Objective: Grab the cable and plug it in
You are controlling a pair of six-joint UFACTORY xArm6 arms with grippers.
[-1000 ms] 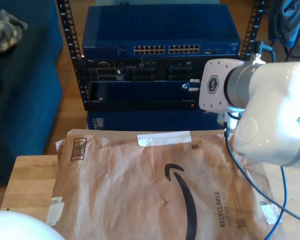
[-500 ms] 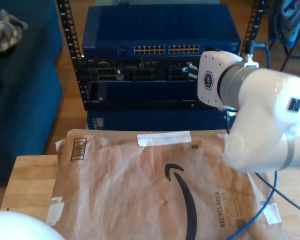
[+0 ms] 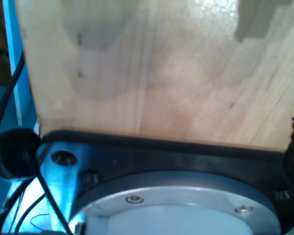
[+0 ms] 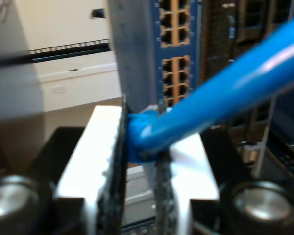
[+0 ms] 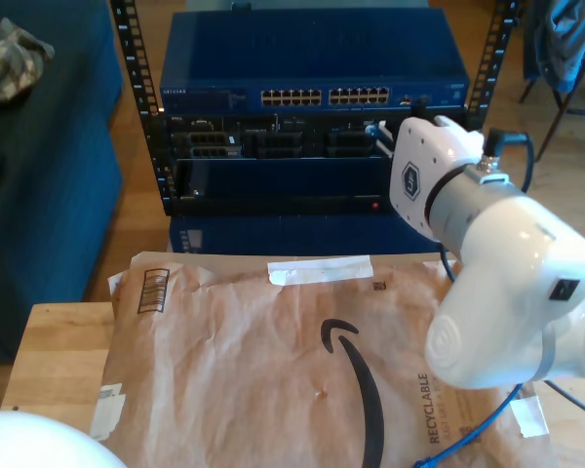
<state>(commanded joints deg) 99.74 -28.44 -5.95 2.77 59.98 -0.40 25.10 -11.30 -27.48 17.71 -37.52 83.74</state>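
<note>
In front of the blue network switch (image 5: 312, 68) at the rack, my second gripper (image 4: 139, 147) clamped tight on the cable (image 4: 220, 98) near its plug; my first gripper's opening impossible to tell.

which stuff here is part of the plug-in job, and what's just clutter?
In the job:
- cable, clamped in my second gripper
- blue switch with its port rows, in the rack

Lying about:
- brown paper mailer on the wooden table
- camouflage cloth at the exterior view's top left
- strip of white tape on the mailer
</note>
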